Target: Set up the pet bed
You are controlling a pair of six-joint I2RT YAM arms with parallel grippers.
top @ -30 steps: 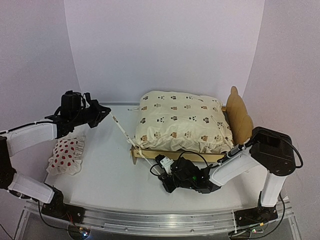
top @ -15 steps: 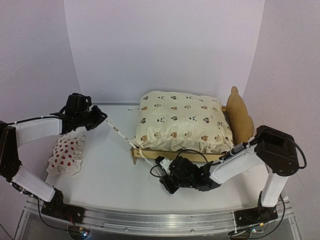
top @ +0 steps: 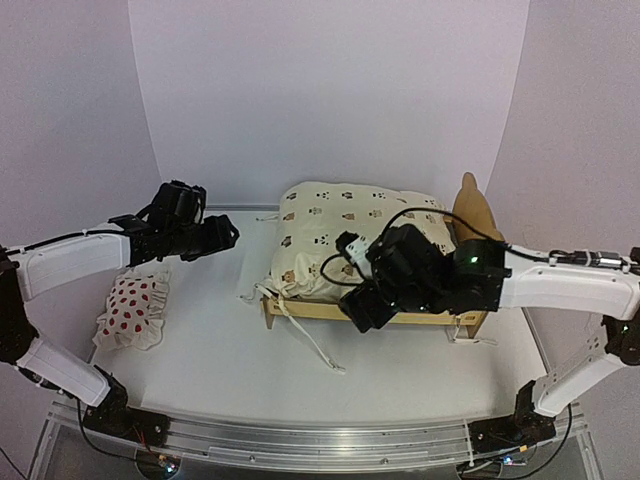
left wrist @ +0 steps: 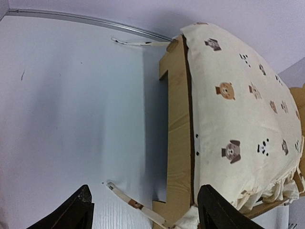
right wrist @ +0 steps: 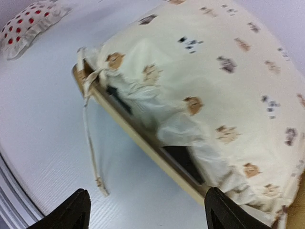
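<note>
bed: pet bed [top: 300, 311] on table [top: 220, 365], right of centre, headboard at right, bear-print cushion [top: 350, 235] on top | left gripper [top: 228, 238]: left of bed, jaws spread, empty | right gripper [top: 362, 312]: over bed's near rail, jaws spread, empty | spotted pillow [top: 135, 310]: table's left side, well apart

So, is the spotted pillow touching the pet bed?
Apart. The top view shows bare table between the spotted pillow and the pet bed.

The bear-print cushion [top: 340, 230] fills the pet bed [top: 300, 310] toward two o'clock on the table [top: 220, 350]. The spotted pillow [top: 135, 310] lies at nine. The right gripper [top: 358, 315] hovers over the bed's near rail.
</note>
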